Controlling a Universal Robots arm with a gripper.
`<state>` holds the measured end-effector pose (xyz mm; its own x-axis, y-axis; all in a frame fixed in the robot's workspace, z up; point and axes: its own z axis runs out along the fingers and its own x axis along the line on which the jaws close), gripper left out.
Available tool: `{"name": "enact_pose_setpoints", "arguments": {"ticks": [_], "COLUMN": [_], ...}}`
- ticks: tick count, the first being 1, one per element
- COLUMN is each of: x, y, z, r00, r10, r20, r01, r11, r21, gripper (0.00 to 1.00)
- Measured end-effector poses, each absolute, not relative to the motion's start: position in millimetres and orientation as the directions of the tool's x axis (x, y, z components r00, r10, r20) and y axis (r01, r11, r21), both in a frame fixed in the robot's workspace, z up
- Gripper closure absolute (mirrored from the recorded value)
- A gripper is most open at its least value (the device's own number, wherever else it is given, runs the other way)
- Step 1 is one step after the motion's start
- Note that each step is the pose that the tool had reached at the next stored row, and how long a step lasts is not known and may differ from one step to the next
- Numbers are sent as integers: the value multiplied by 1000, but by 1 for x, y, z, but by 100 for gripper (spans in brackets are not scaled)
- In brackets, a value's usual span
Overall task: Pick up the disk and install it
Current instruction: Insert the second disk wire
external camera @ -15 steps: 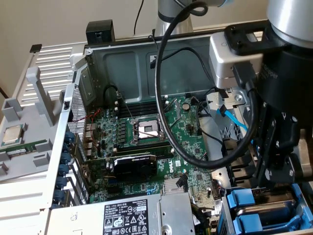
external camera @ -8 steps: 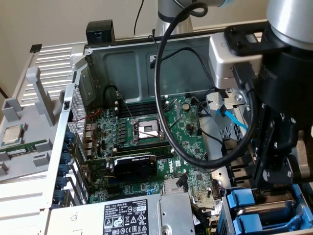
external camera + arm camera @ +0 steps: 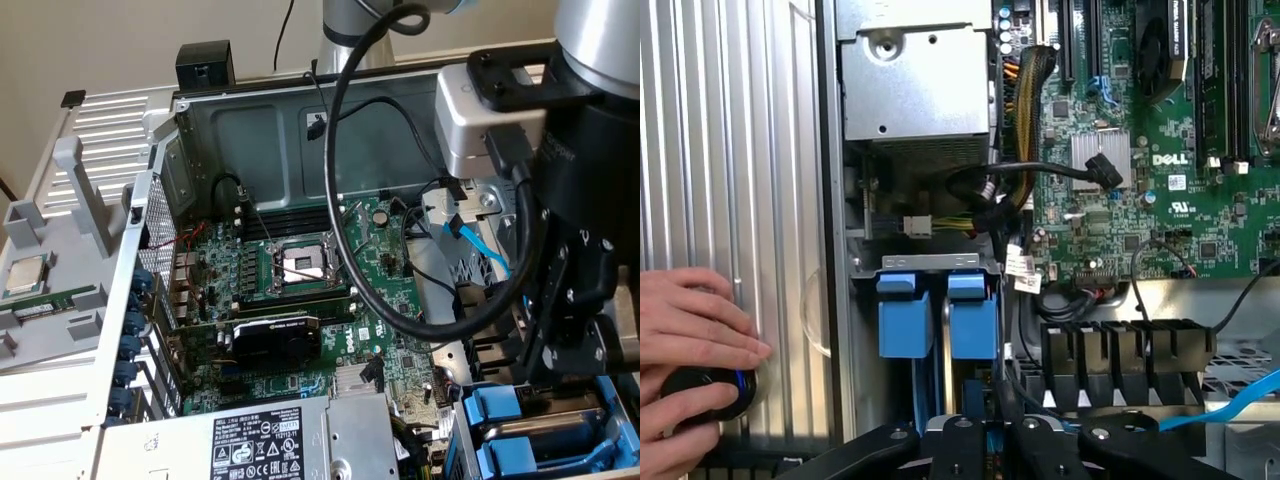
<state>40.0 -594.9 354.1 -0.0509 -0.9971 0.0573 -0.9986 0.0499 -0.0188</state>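
Observation:
Two blue-framed drives stand side by side in the drive bay at the case's corner. The disk (image 3: 972, 320) (image 3: 497, 408) is the one nearer the motherboard, seated in its slot with its blue handle showing. The similar drive (image 3: 905, 320) (image 3: 510, 458) sits beside it, nearer the case wall. My gripper (image 3: 990, 432) (image 3: 560, 375) hangs right over the disk's end, its black fingers (image 3: 958, 440) close together and shut. A strip of blue shows between them; whether they pinch it I cannot tell.
A person's hand (image 3: 690, 330) rests on a black knob (image 3: 705, 390) on the ribbed panel beside the case. The power supply (image 3: 915, 70), bundled cables (image 3: 1010, 190), the motherboard (image 3: 300, 265) and a blue cable (image 3: 480, 250) surround the bay.

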Motion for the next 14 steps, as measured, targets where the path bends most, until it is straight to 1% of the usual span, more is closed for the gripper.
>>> {"name": "enact_pose_setpoints", "arguments": {"ticks": [11,14], "x": [41,41], "y": [-595,-597], "z": [354,354], "r00": [-52,-52], "r10": [-997,-998], "r20": [54,47], "r01": [-999,-999], "r11": [51,52], "r21": [-11,-11], "gripper": [84,84]}}
